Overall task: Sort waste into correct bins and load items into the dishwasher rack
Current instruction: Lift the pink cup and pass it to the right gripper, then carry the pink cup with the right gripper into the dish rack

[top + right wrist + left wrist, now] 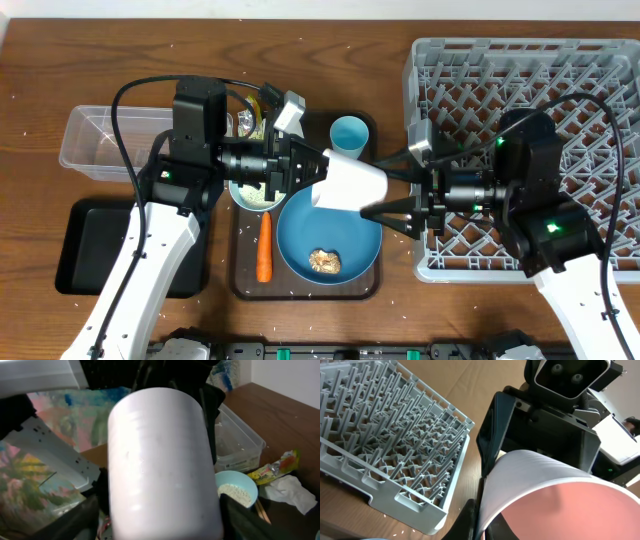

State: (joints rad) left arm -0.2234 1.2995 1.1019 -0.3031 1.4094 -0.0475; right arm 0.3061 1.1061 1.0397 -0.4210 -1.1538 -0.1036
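Presently held item: white cup (350,185), pink inside, lying on its side in mid-air between the two arms, above the upper edge of the plate (300,240).
Cup orientation: mouth towards the left arm (150,250), closed base towards the right arm (560,250).
Left gripper (318,172): clamped on the mouth end of the white cup, black pads (209,410) at opposite sides of the wall in the right wrist view.
Right gripper (372,188): jaws apart, fingers (245,522) straddling the base end of the white cup; close against the wall, contact not discernible.
Rack (600,80): light grey, pegged, on the table (40,60) at the right, partly under the right arm.
Serving tray (243,265): dark brown, between the arms, carrying plate, bowl (250,198), blue cup (350,132) and carrot (264,245).
Plate: blue, round, at the lower right of the serving tray in the overhead view.
Brown lump (325,262): on the plate, near its lower rim.
Carrot: orange, lying lengthwise on the serving tray, just left of the plate.
Bowl: on the serving tray beneath the left gripper, largely hidden from overhead; rice (231,493) inside.
Blue cup: upright at the upper right corner of the serving tray, near the white cup, apart from it.
Wrapper (282,466): yellow-green, beyond the bowl in the right wrist view; crumpled paper (290,494) just beside it.
Tub (100,150): clear, rectangular, at the left of the table.
Black tray (85,250): just below the tub in the overhead view, partly covered by the left arm.
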